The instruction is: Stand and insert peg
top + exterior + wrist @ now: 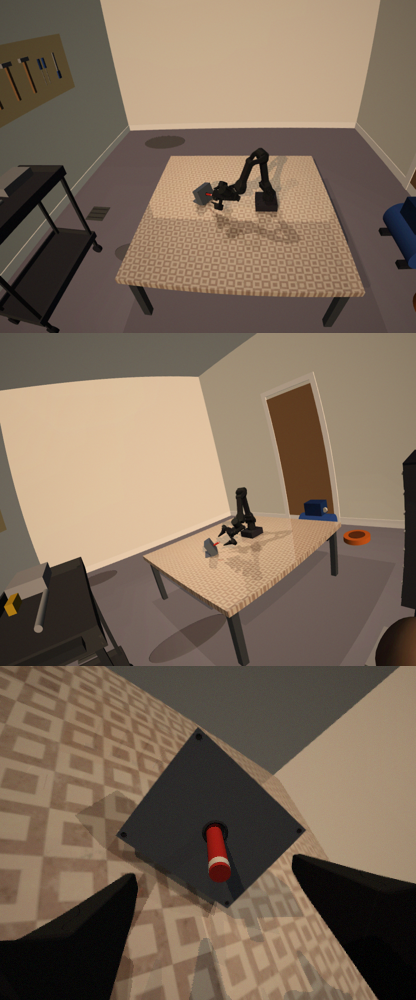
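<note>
In the hole of the dark, square sloped panel [202, 194] [210, 547] [200, 786] sits the red cylindrical peg [208, 194] [216, 544] [217, 846], white band near its outer end, most visible length sticking out. Gripper [216, 200] [227, 537] [216, 871] wide open, nothing held, fingers either side of peg, apart from it. Black arm [245, 173] [240, 504] rises from its block base, elbow high, bends down toward the panel. Panel face flat, matte, small dark dots at corners. Table [239, 256] [222, 585] [30, 781] patterned in tan-and-brown squares.
</note>
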Motion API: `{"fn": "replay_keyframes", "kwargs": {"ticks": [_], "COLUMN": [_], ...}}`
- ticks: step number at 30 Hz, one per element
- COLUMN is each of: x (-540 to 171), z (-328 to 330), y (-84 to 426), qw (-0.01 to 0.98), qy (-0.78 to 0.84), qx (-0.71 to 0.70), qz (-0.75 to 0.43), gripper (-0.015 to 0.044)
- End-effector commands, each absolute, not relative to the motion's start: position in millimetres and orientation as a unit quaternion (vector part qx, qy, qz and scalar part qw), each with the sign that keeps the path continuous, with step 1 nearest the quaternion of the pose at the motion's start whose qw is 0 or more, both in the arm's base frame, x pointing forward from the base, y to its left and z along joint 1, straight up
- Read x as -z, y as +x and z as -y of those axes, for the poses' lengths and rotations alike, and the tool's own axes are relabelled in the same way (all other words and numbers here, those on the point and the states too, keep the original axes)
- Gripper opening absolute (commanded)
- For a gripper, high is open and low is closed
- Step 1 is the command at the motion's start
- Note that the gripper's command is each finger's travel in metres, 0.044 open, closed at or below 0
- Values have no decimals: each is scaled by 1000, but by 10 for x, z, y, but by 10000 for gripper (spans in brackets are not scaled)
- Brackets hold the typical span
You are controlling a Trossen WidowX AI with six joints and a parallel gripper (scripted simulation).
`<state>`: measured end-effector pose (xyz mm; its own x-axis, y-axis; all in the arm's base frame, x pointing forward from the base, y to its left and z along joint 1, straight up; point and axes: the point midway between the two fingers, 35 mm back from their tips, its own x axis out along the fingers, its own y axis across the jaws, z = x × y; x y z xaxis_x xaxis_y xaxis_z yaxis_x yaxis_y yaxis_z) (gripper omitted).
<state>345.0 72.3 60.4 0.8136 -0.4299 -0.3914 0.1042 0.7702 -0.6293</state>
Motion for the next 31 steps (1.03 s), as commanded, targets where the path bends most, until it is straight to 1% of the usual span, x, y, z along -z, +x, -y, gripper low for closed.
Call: {"fn": "replay_keyframes", "kwargs": {"ticks": [1, 31], "x": [-639, -795], "z": [-758, -930], "y": [3391, 3106], "qw": [903, 904], "qy": [-304, -306], "qx": [150, 149], "qz": [-265, -261], "gripper": [440, 440]}}
